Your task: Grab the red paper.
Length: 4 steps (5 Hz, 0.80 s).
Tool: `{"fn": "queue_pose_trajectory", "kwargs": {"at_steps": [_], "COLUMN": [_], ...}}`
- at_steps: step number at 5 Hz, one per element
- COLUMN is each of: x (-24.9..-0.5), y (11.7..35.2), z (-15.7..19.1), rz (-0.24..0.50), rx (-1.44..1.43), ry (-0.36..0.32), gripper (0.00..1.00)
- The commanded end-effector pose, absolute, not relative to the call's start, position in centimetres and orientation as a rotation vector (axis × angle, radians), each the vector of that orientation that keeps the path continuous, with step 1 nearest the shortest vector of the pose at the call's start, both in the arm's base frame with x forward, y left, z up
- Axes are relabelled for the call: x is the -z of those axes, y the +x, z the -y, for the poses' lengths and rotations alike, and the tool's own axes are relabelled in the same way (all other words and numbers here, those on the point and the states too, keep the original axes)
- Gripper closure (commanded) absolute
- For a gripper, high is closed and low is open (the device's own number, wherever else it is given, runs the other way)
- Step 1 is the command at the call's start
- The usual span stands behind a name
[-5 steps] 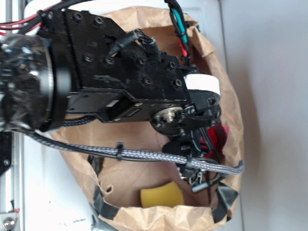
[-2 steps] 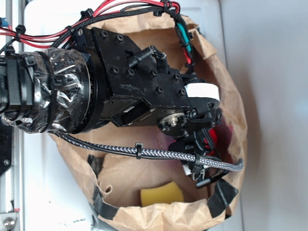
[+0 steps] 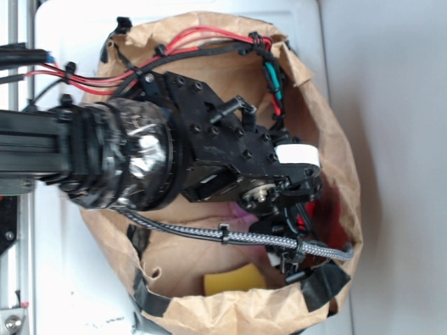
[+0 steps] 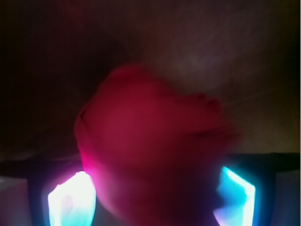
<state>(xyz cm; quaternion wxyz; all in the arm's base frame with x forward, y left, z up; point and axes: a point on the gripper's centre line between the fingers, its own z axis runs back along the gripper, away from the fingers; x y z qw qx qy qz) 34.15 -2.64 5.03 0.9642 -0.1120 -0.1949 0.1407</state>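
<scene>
Red paper, a bright crumpled ball of creased sheet [image 4: 150, 155], sits right between the jaws in the wrist view, filling the gap from one glowing finger [image 4: 70, 200] to the other, blurred from closeness. Black WidowX gripper [image 3: 299, 218] reaches deep inside the crinkled brown paper bag [image 3: 328, 125], close to its far wall, with only a sliver of red showing past the fingers in the exterior view. Jaws stand fairly wide, one on each side of the ball; whether the pads touch it cannot be told through the blur. Approach and descent look finished, by this reading; closing on the ball and lifting it clear of the bag remain. Flat yellow sponge-like block [image 3: 234, 278] lies well apart from the jaws, off to one side on the bag floor, not involved.
</scene>
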Motion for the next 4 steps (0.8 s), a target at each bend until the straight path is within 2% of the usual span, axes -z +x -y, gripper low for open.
{"fn": "queue_pose_trajectory", "kwargs": {"at_steps": [1,2,4], "x": [-5.7,-5.9,-7.4], "y": [35.3,35.3,35.0], "z": [4.0,4.0,3.0], "rz": [0.472,0.471,0.451], "rx": [-0.234,-0.241,-0.247], "ry": [-0.265,-0.261,-0.254], "gripper": [0.0,1.0,1.0]}}
